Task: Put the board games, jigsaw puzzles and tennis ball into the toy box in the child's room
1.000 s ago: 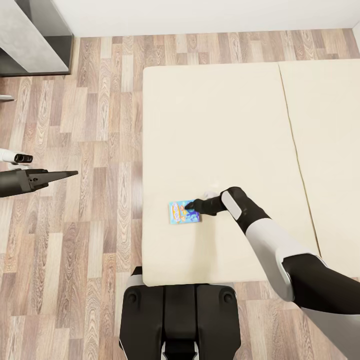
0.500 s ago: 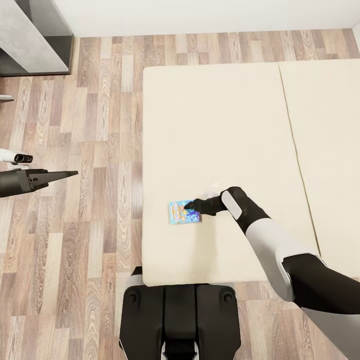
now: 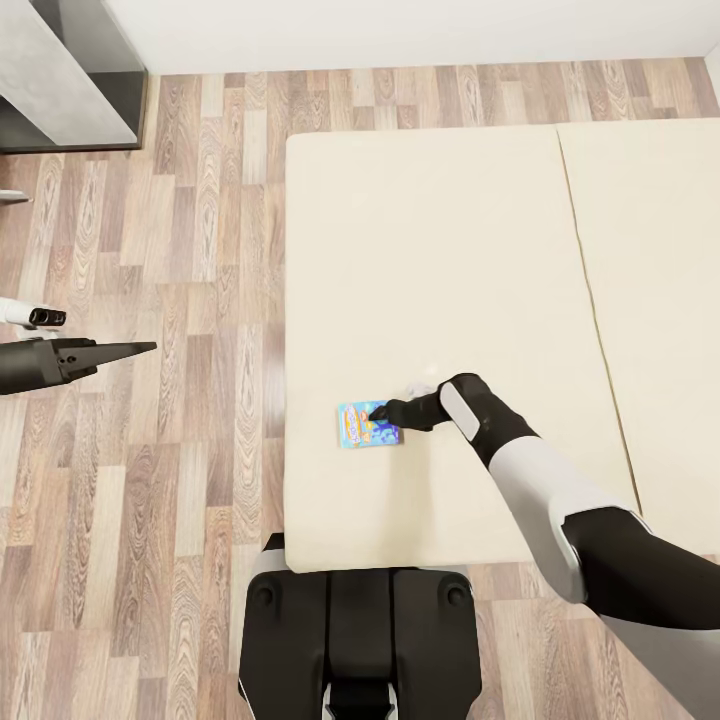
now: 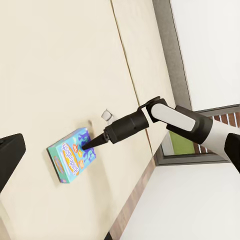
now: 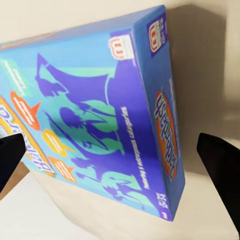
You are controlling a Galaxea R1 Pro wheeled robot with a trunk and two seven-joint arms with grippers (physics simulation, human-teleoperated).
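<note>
A blue board game box (image 3: 366,424) lies flat on the cream bed (image 3: 440,250), near its front left corner. My right gripper (image 3: 379,411) reaches down to the box's right end. In the right wrist view the box (image 5: 100,120) spans the space between the two dark fingers (image 5: 222,170), which stand wide apart, open, the left one over its top, the right one past its end. The left wrist view shows the same box (image 4: 72,155) with the right gripper (image 4: 89,145) tip on it. My left gripper (image 3: 135,349) hangs open over the floor, far left of the bed. The toy box and table are out of view.
A grey cabinet (image 3: 60,70) stands at the back left on the wood floor (image 3: 190,280). A small white object (image 3: 420,388) lies on the bed just behind the right wrist. My own base (image 3: 360,630) touches the bed's front edge.
</note>
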